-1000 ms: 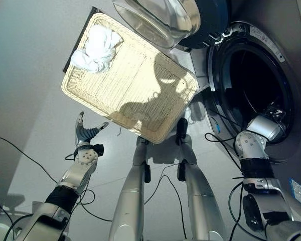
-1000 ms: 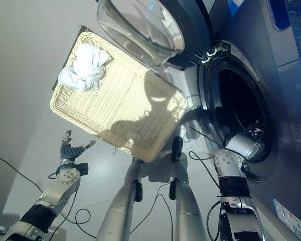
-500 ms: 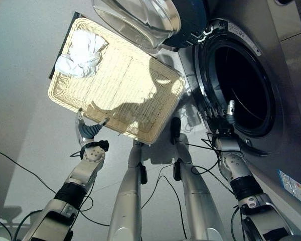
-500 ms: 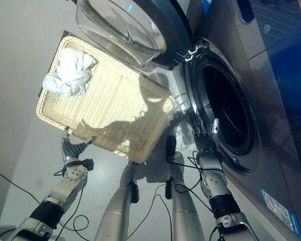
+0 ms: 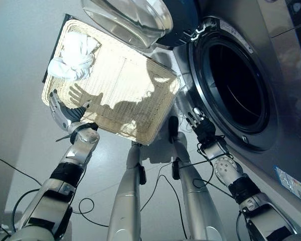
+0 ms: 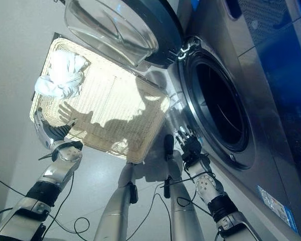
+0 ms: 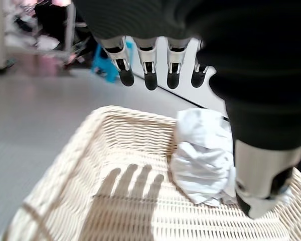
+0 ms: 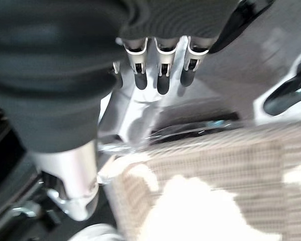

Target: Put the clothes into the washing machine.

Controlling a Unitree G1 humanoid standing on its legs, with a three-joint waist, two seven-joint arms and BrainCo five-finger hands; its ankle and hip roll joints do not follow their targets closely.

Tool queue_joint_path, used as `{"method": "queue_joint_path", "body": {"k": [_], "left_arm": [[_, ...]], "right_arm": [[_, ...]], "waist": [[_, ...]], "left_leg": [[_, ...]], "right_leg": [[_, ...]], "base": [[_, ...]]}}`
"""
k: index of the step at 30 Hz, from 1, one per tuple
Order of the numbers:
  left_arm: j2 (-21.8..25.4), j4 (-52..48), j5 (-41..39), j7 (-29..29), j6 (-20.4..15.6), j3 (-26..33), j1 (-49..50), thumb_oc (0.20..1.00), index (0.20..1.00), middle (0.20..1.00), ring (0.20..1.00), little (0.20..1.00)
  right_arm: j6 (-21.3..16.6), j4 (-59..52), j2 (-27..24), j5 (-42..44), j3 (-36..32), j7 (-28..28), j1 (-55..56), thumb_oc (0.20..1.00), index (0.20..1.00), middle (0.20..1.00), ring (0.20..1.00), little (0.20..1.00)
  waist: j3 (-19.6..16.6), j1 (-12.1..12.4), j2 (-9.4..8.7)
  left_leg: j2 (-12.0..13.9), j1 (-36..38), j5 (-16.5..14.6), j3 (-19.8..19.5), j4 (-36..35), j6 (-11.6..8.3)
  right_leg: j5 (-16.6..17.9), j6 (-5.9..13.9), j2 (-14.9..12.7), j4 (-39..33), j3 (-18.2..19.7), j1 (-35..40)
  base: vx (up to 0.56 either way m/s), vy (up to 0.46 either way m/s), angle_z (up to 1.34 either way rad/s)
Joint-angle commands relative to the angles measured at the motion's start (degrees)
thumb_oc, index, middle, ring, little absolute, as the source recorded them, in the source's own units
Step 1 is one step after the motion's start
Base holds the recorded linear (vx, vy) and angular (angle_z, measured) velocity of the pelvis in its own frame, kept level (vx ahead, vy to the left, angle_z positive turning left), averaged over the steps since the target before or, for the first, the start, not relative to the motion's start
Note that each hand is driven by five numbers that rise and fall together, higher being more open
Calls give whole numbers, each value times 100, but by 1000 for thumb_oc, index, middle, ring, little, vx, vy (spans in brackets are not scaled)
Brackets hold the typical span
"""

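The left hand (image 5: 61,116) hangs over the near left corner of the wicker basket (image 5: 135,95), its fingers (image 7: 146,70) straight and spread, the thumb (image 7: 261,186) held apart, nothing between them. The fingers' shadow falls on the woven floor of the basket just past them. The task's thing, a bunched white cloth (image 5: 71,56), lies in the basket's far left corner, at about 12 o'clock from the left hand and apart from it; in the left wrist view the cloth (image 7: 203,158) sits between the line of fingertips and the thumb but beyond them, untouched.

The right hand (image 5: 203,129) is held in front of the washing machine's lower door rim, at about 7 o'clock of the drum opening (image 5: 236,85), fingers (image 8: 161,75) relaxed and holding nothing. The basket's near right corner is just beside it, toward 9 o'clock. The cloth is well apart from this hand, across the whole basket.

The round glass door (image 5: 133,20) of the washing machine (image 6: 271,100) stands swung open above the basket's far edge. The drum interior is dark, and whether anything lies inside cannot be told.

Against one second ago, the right hand was then reaching into the lower part of the drum opening with its fingers hidden; half a second ago it was already at the rim, and now it is lower and outside. The left hand, earlier over the floor short of the basket, is now over the basket's edge. The cloth lies in the same corner as before.
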Motion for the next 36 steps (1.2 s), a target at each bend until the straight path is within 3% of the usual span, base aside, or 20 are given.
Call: {"method": "queue_joint_path", "body": {"k": [1, 2, 4, 12, 18, 24, 36], "left_arm": [[475, 186, 207, 293, 545, -20, -188, 1000, 1000, 1000, 1000, 1000], [555, 243, 120, 249, 772, -76, -319, 1000, 1000, 1000, 1000, 1000], [600, 295, 71, 243, 892, -134, -423, 1000, 1000, 1000, 1000, 1000], [874, 539, -44, 19, 1655, -309, -930, 1000, 1000, 1000, 1000, 1000], [1155, 748, 74, 93, 2432, -331, -1136, 1000, 1000, 1000, 1000, 1000], [1491, 903, 238, 375, 2664, -305, -1312, 1000, 1000, 1000, 1000, 1000], [1865, 1152, 799, 511, 2661, -522, -1979, 1000, 1000, 1000, 1000, 1000]], "right_arm": [[375, -329, 75, -273, 286, 175, 305, 1000, 1000, 1000, 1000, 1000], [452, -348, 64, -299, 357, 201, 350, 1000, 1000, 1000, 1000, 1000], [466, -374, 46, -273, 413, 214, 390, 1000, 1000, 1000, 1000, 1000], [304, -489, -33, -94, 440, 235, 603, 1000, 1000, 1000, 1000, 1000], [170, -764, -220, 113, 280, 421, 919, 1000, 1000, 1000, 1000, 1000], [138, -824, -303, 129, 231, 726, 1192, 1000, 1000, 1000, 1000, 1000], [231, -862, -369, 98, 98, 1009, 1227, 1000, 1000, 1000, 1000, 1000]], "waist": [[-143, -99, -259], [-143, -133, -273], [-143, -158, -291], [-143, -237, -395], [-143, -308, -550], [-143, -344, -618], [-143, -382, -597]], "left_leg": [[-201, -266, 93, 147, 1, -172], [-192, -306, 96, 165, 1, -179], [-190, -351, 101, 169, 1, -179], [-226, -591, 54, 149, 99, -137], [-190, -938, 4, 120, 245, -118], [-115, -1083, 5, 140, 198, -138], [-40, -1447, 47, 47, 142, -175]], "right_leg": [[410, 470, -16, -235, -106, -36], [404, 470, -7, -229, -80, -78], [403, 473, 1, -225, -59, -120], [351, 480, 30, -162, 79, -399], [290, 511, 49, -80, 168, -686], [288, 551, 31, -93, 154, -833], [300, 580, -17, -81, 180, -1163]], "base": [[38, 184, -13], [27, 102, -6], [31, 93, -2], [35, 67, -3], [25, 54, -3], [2, 5, 1], [5, 15, 1]]}}
